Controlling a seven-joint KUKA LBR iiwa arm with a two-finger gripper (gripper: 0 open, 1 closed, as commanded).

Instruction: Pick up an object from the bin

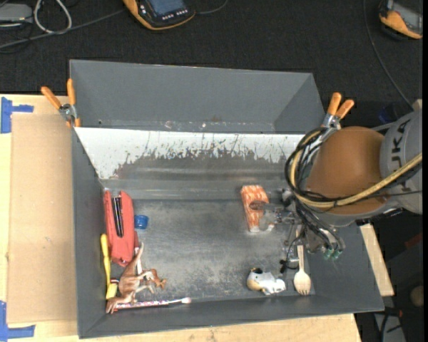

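Pincer (301, 235) hangs near right wall of bin (200, 112); open floor lies leftward.

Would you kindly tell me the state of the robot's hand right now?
Hand: open or closed cannot be told; it is above the white utensil.

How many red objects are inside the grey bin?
1: a long red object lies along the left wall of the bin. The arm covers part of the right side, so another could be hidden there.
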